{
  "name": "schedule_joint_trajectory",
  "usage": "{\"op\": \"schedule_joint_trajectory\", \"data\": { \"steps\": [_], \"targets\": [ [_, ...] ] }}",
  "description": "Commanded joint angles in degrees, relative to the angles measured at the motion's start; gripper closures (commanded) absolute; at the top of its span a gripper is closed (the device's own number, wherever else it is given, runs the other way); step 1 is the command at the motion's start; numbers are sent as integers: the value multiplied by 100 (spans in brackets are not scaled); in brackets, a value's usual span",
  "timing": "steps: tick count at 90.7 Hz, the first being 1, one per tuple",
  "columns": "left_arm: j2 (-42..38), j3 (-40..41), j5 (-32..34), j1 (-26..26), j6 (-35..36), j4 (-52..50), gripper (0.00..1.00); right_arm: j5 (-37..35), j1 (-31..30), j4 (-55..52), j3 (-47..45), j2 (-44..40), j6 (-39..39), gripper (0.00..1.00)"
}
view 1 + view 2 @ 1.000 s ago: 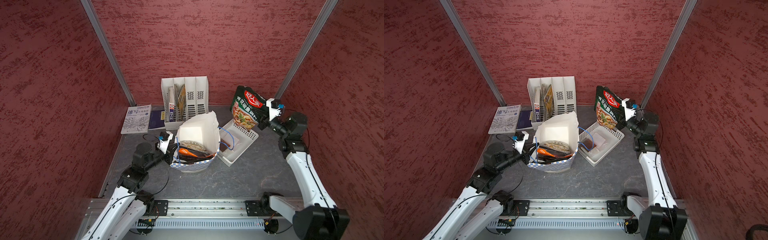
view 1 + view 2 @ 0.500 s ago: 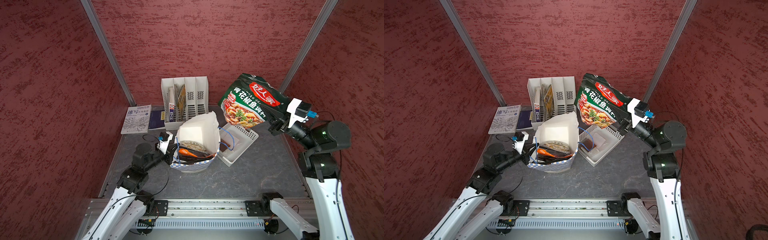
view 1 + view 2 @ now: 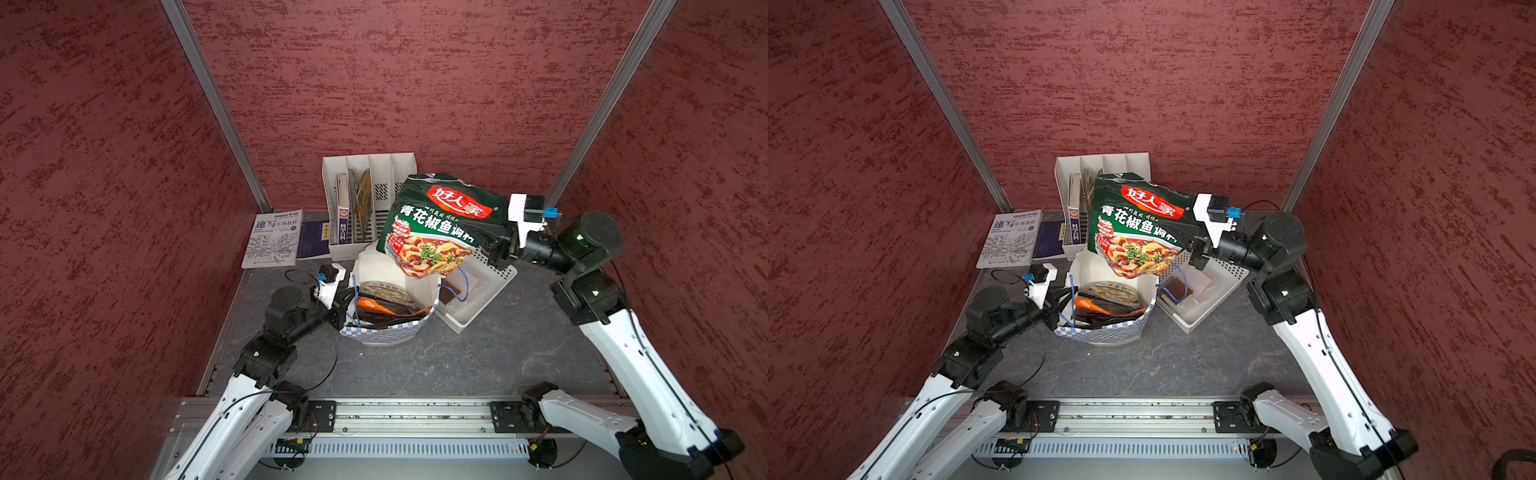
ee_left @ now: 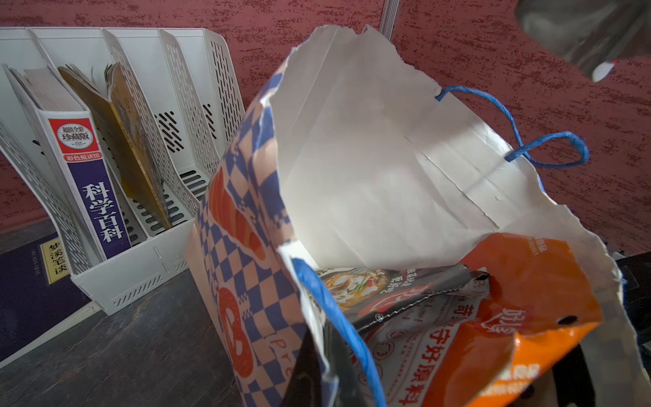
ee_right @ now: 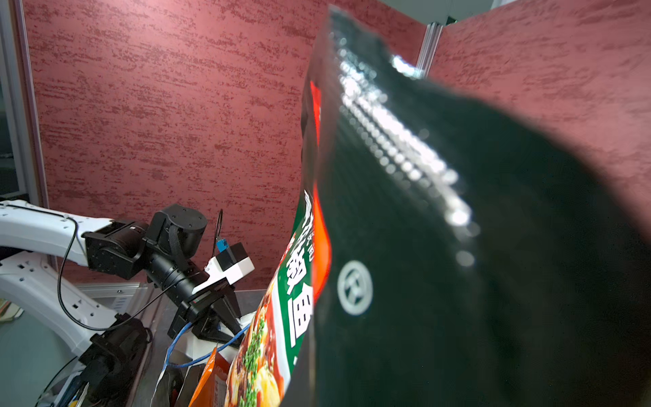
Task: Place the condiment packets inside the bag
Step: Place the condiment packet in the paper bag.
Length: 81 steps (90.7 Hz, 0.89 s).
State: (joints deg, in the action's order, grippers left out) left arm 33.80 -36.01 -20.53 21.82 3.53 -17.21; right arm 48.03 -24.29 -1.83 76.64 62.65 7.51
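The right end effector (image 3: 492, 245) pinches a green packet (image 3: 432, 224) in the air just above the bag (image 3: 388, 336). The left end effector (image 3: 347, 298) pinches the bag's rim. Other packets (image 3: 384, 306) lie inside the bag.

dark grey veined tabletop (image 3: 457, 365), seen in both top views. bag (image 3: 386, 334) stands upright near centre, checked base on the surface. white perforated basket (image 3: 492, 286) just beside it at 3 o'clock, set askew. white file rack (image 3: 332, 187) at 12 o'clock against the back wall. sketch book (image 3: 272, 239) and dark blue book (image 3: 313, 239) flat, side by side, at 10 o'clock; blue one just beside the rack.
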Motion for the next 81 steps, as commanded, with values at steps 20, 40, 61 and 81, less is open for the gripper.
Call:
{"op": "schedule_joint_trajectory", "data": {
  "steps": [20, 40, 61, 81],
  "targets": [
    [-124, -4, -179, 33, 165, 269, 100, 329, -342, 313, -183, 534, 1069, 100],
    [-118, -11, -162, 32, 166, 260, 100, 390, -382, -258, -229, 836, 2093, 100],
    [-54, -11, -170, 32, 166, 269, 100, -336, -781, 108, -579, 1085, 3262, 100],
    [-58, -19, -135, 32, 175, 245, 100, -1380, -1320, 1288, -1242, 1203, 4390, 100]
  ]
}}
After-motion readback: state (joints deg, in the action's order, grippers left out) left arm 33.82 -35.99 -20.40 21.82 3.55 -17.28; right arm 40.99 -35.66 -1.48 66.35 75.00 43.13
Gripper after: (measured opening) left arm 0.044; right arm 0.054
